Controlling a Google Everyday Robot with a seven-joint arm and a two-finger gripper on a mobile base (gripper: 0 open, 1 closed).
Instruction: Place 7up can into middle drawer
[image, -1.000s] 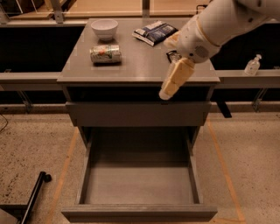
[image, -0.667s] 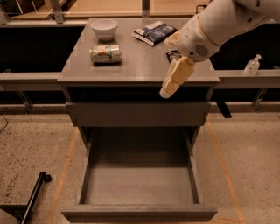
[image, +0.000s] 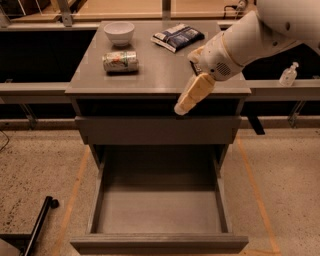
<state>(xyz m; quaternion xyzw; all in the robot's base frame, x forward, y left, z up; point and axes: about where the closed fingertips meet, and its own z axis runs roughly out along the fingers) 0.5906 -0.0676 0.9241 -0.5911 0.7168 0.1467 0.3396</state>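
The 7up can (image: 120, 61), pale green and white, lies on its side on the grey cabinet top (image: 160, 75), left of centre. The middle drawer (image: 160, 212) is pulled out wide below, and nothing lies on its flat floor. My gripper (image: 191, 95), beige at the end of the white arm, hangs over the cabinet's front edge right of centre and points down and to the left. It is well to the right of the can, apart from it, and holds nothing that I can see.
A white bowl (image: 119, 33) stands behind the can. A dark packet (image: 177, 36) lies at the back right. A closed grey drawer front (image: 157, 130) sits above the open drawer. A small clear bottle (image: 288, 75) stands on the right ledge. A black pole (image: 39, 226) lies on the floor at lower left.
My gripper has shifted a little to the left along the cabinet's front edge. The can and the drawer have not moved.
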